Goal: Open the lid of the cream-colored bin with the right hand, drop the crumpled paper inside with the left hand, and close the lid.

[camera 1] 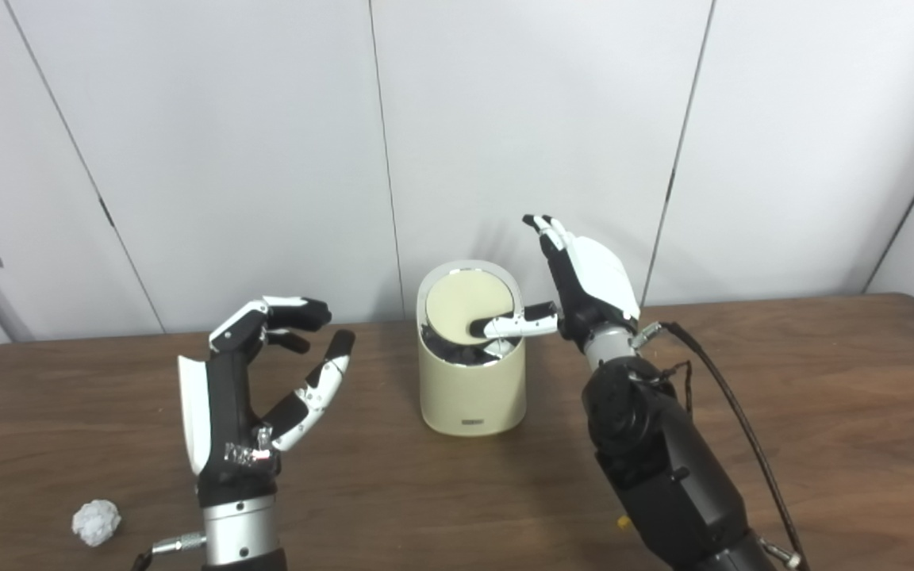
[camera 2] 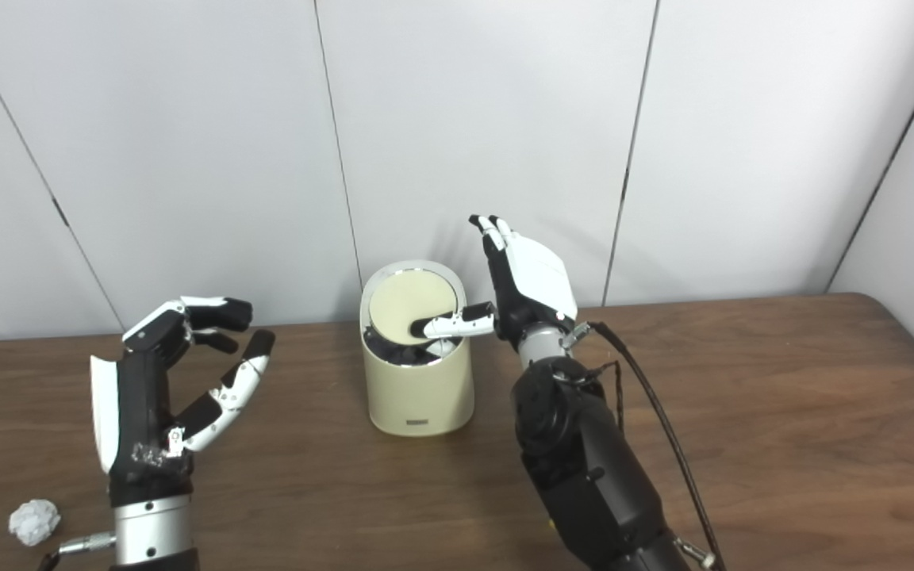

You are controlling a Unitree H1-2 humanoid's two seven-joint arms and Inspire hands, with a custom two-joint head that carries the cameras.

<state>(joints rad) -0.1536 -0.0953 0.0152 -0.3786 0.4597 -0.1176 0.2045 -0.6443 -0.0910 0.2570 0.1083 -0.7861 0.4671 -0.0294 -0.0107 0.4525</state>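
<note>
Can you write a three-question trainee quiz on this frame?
1. True or false: the left hand holds the paper ball.
2. Which hand's thumb reaches over the bin? A) left B) right
3. Fill in: the lid is tilted ____.

Key: 1. False; the ball lies on the table, left hand open. 2. B, the right hand. 3. Open.

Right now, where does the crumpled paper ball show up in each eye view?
Left eye view: crumpled paper ball on the table near the bottom left corner, left of the left forearm.
Right eye view: same ball, closer to the left edge.
Shared landmark: the cream-colored bin at table centre, well to the ball's right.
</note>
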